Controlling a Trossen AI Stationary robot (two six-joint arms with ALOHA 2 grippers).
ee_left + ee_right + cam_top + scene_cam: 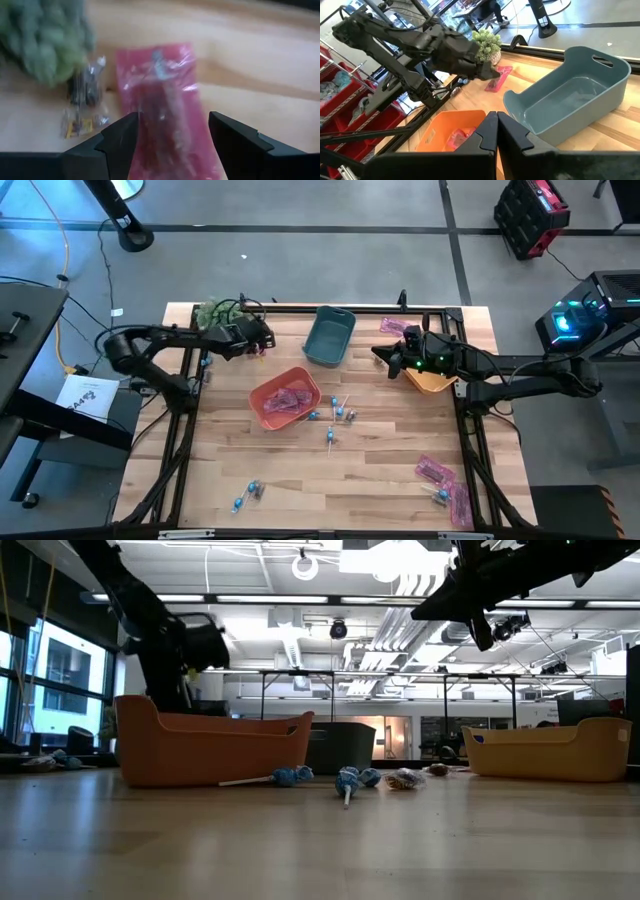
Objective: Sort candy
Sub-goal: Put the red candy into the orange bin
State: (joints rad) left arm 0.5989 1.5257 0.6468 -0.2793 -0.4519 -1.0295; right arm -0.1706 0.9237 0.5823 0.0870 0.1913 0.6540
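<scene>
My left gripper (172, 136) is open near the table's far left. Its fingers stand on either side of a flat pink packet (161, 102) lying on the wood, just above it; the right wrist view shows the same packet (498, 80). Small brownish pieces (82, 107) lie beside it, next to the green plant (42, 37). My right gripper (497, 131) is shut and hangs in the air between the teal bin (330, 336) and the orange bin (432, 379). Blue lollipops (340, 413) lie mid-table. The red bin (285, 397) holds pink packets.
More pink packets lie at the near right corner (446, 481) and by the far edge (394, 326). Other lollipops (248, 494) sit near the table's near left. A dark frame (300, 307) runs round the table's edges. Bare wood lies between the bins and the near edge.
</scene>
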